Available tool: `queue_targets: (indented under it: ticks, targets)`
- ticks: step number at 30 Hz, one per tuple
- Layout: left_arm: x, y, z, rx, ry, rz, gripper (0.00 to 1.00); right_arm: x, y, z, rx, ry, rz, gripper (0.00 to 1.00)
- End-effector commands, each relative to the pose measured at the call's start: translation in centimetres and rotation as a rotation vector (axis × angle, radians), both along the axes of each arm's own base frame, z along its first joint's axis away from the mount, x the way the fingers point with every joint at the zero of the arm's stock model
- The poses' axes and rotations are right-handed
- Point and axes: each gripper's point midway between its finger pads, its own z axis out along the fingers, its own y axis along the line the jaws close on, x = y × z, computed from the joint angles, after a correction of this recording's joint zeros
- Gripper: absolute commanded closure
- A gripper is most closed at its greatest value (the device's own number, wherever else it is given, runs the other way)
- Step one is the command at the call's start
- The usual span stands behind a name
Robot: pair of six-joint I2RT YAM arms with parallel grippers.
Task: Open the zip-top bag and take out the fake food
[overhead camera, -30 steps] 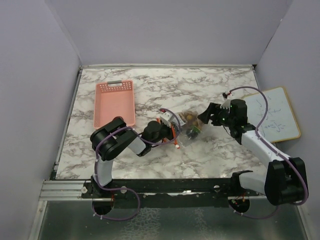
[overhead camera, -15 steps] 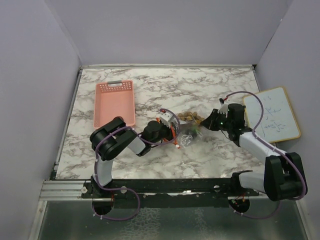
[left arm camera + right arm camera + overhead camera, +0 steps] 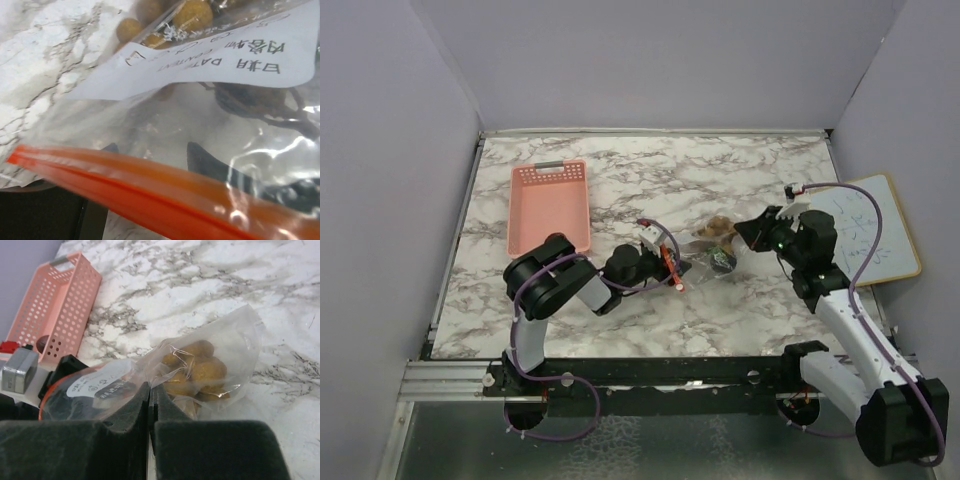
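Note:
The zip-top bag [image 3: 705, 256] lies mid-table, clear and crinkly, with a white label [image 3: 220, 60]. Its orange-red zip strip [image 3: 150, 192] runs across the bottom of the left wrist view. The fake food is inside: golden-brown balls [image 3: 197, 371] and a dark round piece [image 3: 723, 262]. My right gripper [image 3: 151, 390] is shut on a fold of the bag's plastic beside the balls, at the bag's right end [image 3: 748, 234]. My left gripper [image 3: 667, 266] sits at the zip end. Its dark fingers [image 3: 210, 160] show apart through the plastic, with the strip lying across them.
A pink basket [image 3: 550, 205] stands at the back left, beyond the left arm. A white board with a wooden frame [image 3: 872, 228] lies at the right edge. Grey walls close the table on three sides.
My right gripper has shut on the bag's plastic and risen, lifting the plastic. My left gripper's fingers have spread apart at the zip strip.

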Motion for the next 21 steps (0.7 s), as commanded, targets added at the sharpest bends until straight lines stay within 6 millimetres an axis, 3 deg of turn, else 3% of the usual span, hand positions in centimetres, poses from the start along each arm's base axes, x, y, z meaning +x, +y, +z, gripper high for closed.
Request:
queue_targets:
  ticks: [1,6,9,12,21]
  targets:
    - [-2.1,-2.8,2.9,-0.186,-0.018,-0.094,0.38,0.0,0.7,3.4,0.057,-0.119,0.025,0.99]
    - [-3.3,-4.7,3.3,-0.290,0.002,-0.169,0.36,-0.2,0.3,2.3,0.018,-0.097,0.019,0.99]
    - [-2.9,-4.3,2.7,-0.272,0.008,-0.137,0.33,0.4,-1.2,1.7,-0.039,-0.118,-0.057,0.99]
    - [-2.8,-3.9,3.0,-0.254,-0.005,-0.119,0.32,1.1,-2.0,-1.9,-0.093,0.019,-0.100,0.99]
    - [-4.2,-2.1,3.9,-0.264,-0.060,-0.072,0.32,1.6,-0.6,-5.5,-0.036,0.137,-0.057,0.99]
